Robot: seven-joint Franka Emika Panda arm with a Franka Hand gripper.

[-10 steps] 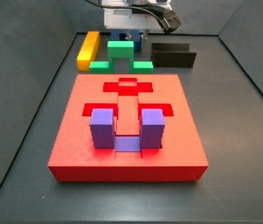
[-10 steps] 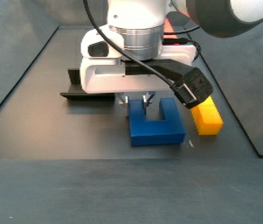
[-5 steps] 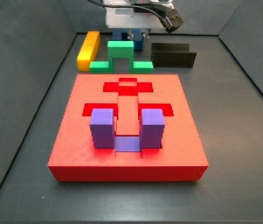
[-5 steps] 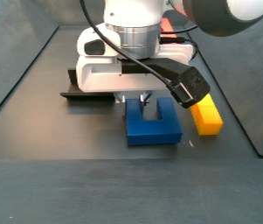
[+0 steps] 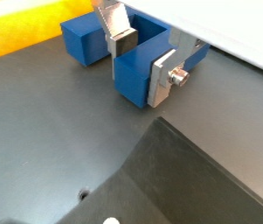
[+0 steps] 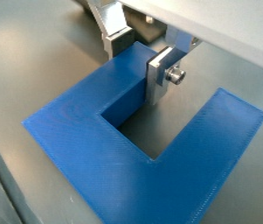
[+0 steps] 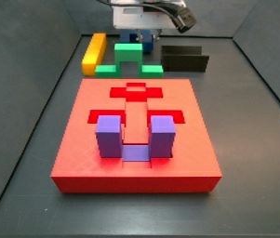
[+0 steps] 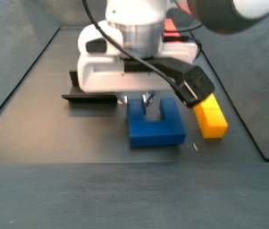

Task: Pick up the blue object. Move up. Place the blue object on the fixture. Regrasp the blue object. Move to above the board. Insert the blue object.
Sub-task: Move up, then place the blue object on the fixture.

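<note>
1. Two-finger gripper (image 5: 143,58) is low at the far end of the dark table, behind the large flat red board (image 7: 136,139); in a side view it hangs right over the blue piece (image 8: 155,122).
2. Small dark blue U-shaped block (image 6: 140,144) is held just off the table floor, prongs pointing away from the arm base in a side view.
3. Both wrist views: one prong of the blue block sits between the flat silver fingers (image 5: 164,77), pads against its two faces. Jaws narrow, about one prong apart; the prong is clamped.
4. Block's underside looks to be just off the table.
5. Long yellow bar (image 8: 209,118) lies just beside the blue block, apart from it.
6. Low black fixture (image 7: 187,59) stands near the gripper, at the back of the table.
7. Green U-shaped block (image 7: 135,56) sits between yellow bar and fixture.
8. Lighter purple U-shaped block (image 7: 136,138) stands upright in a recess at the board's near end.
</note>
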